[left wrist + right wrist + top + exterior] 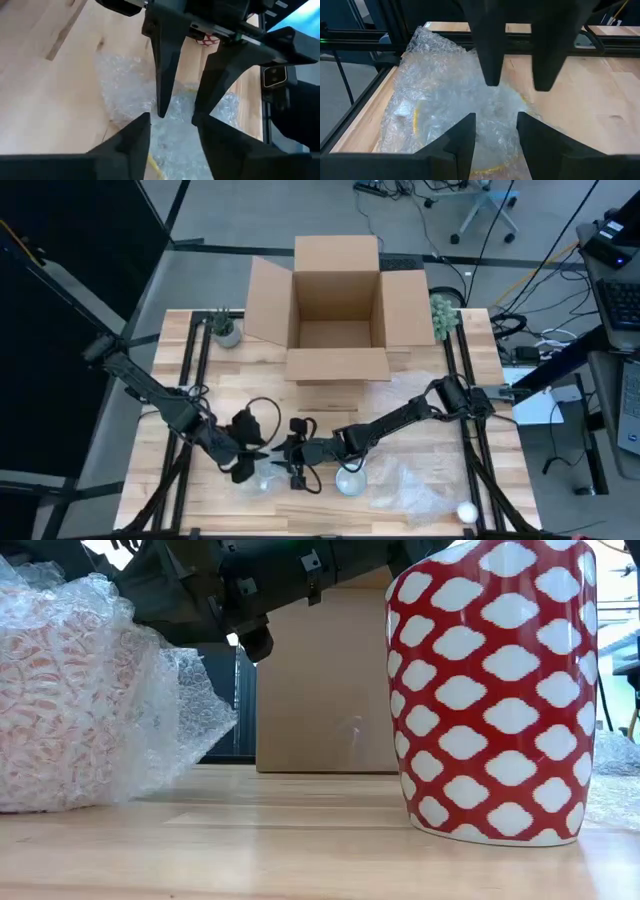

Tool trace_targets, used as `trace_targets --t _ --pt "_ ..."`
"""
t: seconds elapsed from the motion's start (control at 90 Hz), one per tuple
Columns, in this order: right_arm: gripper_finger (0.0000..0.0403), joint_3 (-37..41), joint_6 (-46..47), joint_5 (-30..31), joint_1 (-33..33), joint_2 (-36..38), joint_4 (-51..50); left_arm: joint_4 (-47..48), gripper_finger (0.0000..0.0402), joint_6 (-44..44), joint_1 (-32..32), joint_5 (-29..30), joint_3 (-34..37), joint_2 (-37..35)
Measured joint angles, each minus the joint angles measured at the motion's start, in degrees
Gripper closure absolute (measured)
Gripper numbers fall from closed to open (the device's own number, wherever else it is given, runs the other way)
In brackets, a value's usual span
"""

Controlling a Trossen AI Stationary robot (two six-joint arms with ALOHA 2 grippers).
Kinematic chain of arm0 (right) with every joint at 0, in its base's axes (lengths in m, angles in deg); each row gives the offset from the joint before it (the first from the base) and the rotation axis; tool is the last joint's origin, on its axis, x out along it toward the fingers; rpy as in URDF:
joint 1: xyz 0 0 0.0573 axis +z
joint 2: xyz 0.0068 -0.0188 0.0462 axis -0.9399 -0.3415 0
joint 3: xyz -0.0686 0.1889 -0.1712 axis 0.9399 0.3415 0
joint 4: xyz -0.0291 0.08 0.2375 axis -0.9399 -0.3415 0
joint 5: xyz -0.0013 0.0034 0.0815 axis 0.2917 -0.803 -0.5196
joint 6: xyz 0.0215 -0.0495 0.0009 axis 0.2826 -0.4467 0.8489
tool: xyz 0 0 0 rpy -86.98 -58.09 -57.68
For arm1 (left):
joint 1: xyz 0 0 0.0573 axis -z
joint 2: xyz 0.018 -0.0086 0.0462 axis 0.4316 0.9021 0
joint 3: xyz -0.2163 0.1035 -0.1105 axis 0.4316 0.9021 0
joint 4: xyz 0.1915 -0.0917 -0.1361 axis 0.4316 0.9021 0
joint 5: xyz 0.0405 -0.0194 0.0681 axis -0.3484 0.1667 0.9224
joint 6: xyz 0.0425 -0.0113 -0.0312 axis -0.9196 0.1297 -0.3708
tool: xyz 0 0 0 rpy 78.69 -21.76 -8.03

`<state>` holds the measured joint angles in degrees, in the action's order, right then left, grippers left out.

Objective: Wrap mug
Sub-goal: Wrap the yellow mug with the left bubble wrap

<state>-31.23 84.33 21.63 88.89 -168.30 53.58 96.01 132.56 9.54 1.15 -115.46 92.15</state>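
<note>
Down at the near edge of the counter (pixel 400 405) is where everything's happening: your left gripper (pixel 262 452) and right gripper (pixel 283 452) are nose to nose over a mug in crumpled bubble wrap (pixel 445 105), tips nearly meeting. From the wrist views both look parted, fingers spread with a clear gap, and neither has actually pinched anything; the wrap just lies under and between them. My guess is they're lined up like that so each can grab an opposite edge of the sheet. The wrap has something yellow showing through it, can't tell what. The red-and-white patterned mug (pixel 495 690) stands upright on the wood, bare and unwrapped, right in front of the low camera, so it sits toward the near edge too. I can't pick it out for sure from above; the pale round thing (pixel 349 479) just beside the right arm's wrist may be it. On the other side of the low view there's a bundle of bubble wrap (pixel 90 700) with a pattern showing through, the mug under the grippers. More loose wrap (pixel 420 485) is spread off toward the right near corner. The open cardboard box (pixel 337 305) waits at the far side with flaps out, presumably for finished items, with a small potted plant (pixel 226 328) to its left and a greenish bunch (pixel 444 315) at its right. I'd say the wrapping of the mug under the grippers is mostly done.
</note>
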Motion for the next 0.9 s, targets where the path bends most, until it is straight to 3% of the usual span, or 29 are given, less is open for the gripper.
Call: trace_targets --t 0.367,0.9 --pt "0.0271 0.0 -0.01 0.01 0.0 0.0 0.0 -0.95 0.023 0.42 -0.45 -0.04 0.0 1.73" --pt "0.0271 0.02 -0.07 -0.02 0.0 -0.02 0.5 -4.95 0.023 1.99 -0.43 0.49 -0.07 12.91"
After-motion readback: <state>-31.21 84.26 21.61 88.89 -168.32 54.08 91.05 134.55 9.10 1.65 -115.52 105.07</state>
